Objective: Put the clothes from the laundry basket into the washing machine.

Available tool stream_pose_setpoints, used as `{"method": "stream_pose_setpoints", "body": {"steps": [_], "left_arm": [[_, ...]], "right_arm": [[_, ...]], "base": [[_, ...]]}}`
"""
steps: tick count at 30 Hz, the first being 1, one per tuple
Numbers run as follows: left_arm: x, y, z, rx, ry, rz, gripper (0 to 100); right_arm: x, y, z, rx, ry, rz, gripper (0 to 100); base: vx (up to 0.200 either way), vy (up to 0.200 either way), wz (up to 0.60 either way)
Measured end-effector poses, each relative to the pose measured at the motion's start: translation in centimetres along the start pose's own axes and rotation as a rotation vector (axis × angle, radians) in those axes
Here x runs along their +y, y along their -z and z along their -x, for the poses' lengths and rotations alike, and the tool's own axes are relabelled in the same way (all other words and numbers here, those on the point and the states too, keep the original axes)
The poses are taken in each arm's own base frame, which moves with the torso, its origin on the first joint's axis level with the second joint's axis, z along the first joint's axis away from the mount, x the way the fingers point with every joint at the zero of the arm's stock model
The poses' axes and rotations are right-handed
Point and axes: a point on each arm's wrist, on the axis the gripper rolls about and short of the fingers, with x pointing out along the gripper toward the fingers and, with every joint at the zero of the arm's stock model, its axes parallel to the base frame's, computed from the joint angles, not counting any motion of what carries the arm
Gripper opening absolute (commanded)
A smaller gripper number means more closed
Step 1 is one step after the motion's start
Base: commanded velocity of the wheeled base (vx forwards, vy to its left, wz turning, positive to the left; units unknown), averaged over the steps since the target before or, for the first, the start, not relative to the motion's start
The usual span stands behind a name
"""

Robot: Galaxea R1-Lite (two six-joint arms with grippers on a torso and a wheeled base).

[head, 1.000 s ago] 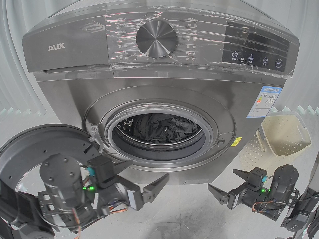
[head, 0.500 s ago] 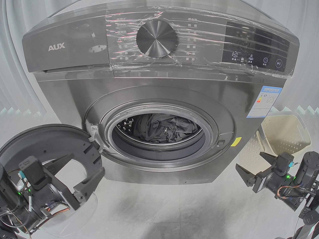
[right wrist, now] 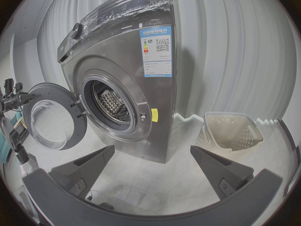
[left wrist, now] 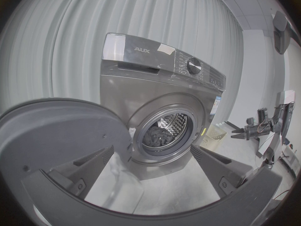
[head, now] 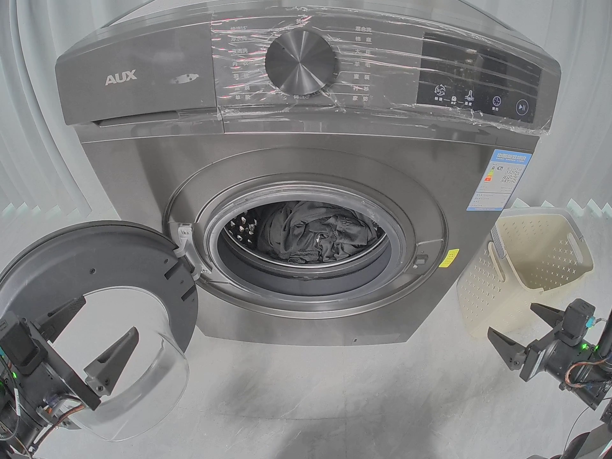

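Where the drum rim (head: 306, 266) rises, clothes (head: 315, 232) disappear.

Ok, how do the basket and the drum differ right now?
The drum holds dark clothes; the basket looks empty. The drum is grey metal and opens to the front of the washer; the basket is cream plastic, opens upward and stands on the floor right of the washer. Both have perforated walls.

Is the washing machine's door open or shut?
Open: the round grey door hangs swung aside, and dark crumpled clothes show through the opening.
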Motion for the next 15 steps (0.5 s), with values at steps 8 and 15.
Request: {"method": "stream_pose_setpoints", "body": {"steps": [8,15], "left_arm": [[1.1,0.6,2.8,-0.011,-0.065,-0.034,100],[2.0,2.2,5.3,-0.033,-0.146,-0.039,100]], "right_arm": [[-1.0,0.2,3.6,-0.025,0.054,-0.011,100],[-2.3,1.0,6.6,-0.045,0.165,-0.014,100]], "base": [[-0.125,0.0,0.0],[-0.029,0.0,0.0]]}}
